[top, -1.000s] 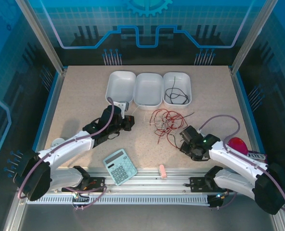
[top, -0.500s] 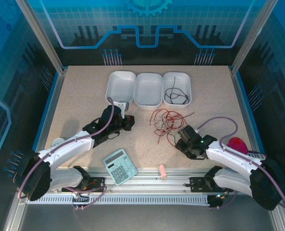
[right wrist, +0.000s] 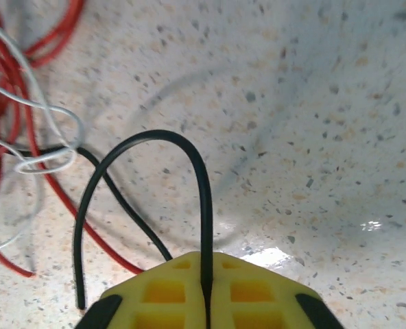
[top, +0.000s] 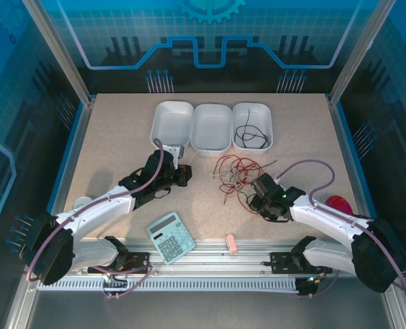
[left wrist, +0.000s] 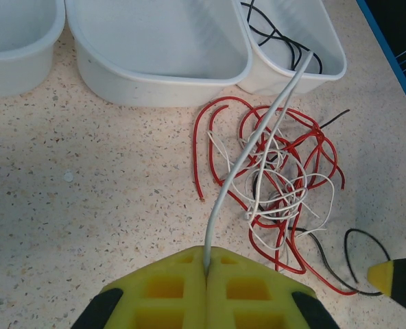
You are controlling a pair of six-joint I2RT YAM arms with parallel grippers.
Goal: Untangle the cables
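Cables point(top: 236, 175): red, white and black strands in one loose tangle on the speckled table point(top: 114, 137), centre of the top view, just below the right-hand of three white trays point(top: 211, 128). Item, white cable point(left wrist: 248, 147): pinched between the closed yellow pads of my left tool point(left wrist: 206, 269) at bottom centre of the left wrist view. It runs diagonally to the upper right, across the tangle, to the rim of the right-hand tray. Item, black cable point(right wrist: 204, 205): clamped in my right tool point(right wrist: 204, 277), shut on it at bottom centre of the right wrist view. It arches up and left, then drops to a free end at lower left. Item, second black cable point(top: 251, 136): coiled inside the right-hand tray. Other stock, lower part of the top view: calculator point(top: 171, 236) below my left arm; small pink piece point(top: 232, 244) to its right; red object point(top: 339, 204) beside my right arm.
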